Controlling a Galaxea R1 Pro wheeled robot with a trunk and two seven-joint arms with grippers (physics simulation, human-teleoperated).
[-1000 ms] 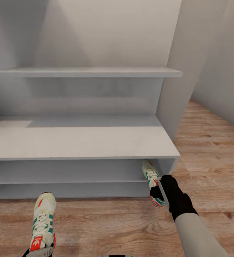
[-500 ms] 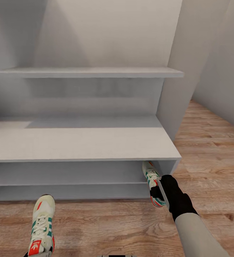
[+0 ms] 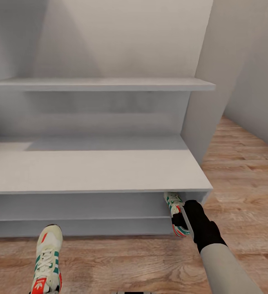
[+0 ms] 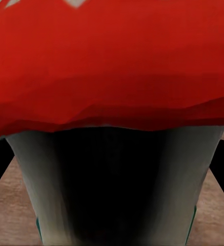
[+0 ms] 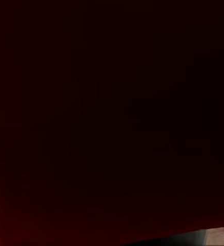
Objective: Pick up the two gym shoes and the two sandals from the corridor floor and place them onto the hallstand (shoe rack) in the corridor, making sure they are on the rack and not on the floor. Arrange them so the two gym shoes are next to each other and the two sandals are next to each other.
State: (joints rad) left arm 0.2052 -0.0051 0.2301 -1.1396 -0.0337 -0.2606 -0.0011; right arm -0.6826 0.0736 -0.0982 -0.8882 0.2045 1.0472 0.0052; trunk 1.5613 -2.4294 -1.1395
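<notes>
**A:** What's changed for you over the last second?

**B:** Mostly your camera. The whole picture has slid, so the rack (image 3: 93,169) sits a little lower and closer in the frame. That is your head or base moving, not the furniture. The right gripper (image 3: 182,222) holds the same spot at lower right, and more of the shoe's toe is now tucked under the rack's top board.

**A:** So where do the shoes stand?

**B:** The right shoe (image 3: 175,209) is pinched at its heel end by your right gripper, toe poking into the upper shelf opening at the rack's right end, heel hanging out over the floor (image 3: 240,171). It looks carried, not set down. The left shoe (image 3: 47,258) is at lower left, in front of the rack. The left wrist view has its red heel (image 4: 112,61) pressed up close, so your left gripper appears closed on it, though I can't see the fingers themselves.

**A:** Anything in the way?

**B:** The top board overhangs the opening, and the rack's right side panel is just beside your shoe. I'd judge you need to go in low and straight. The shelves look bare. No sandals here.
</notes>
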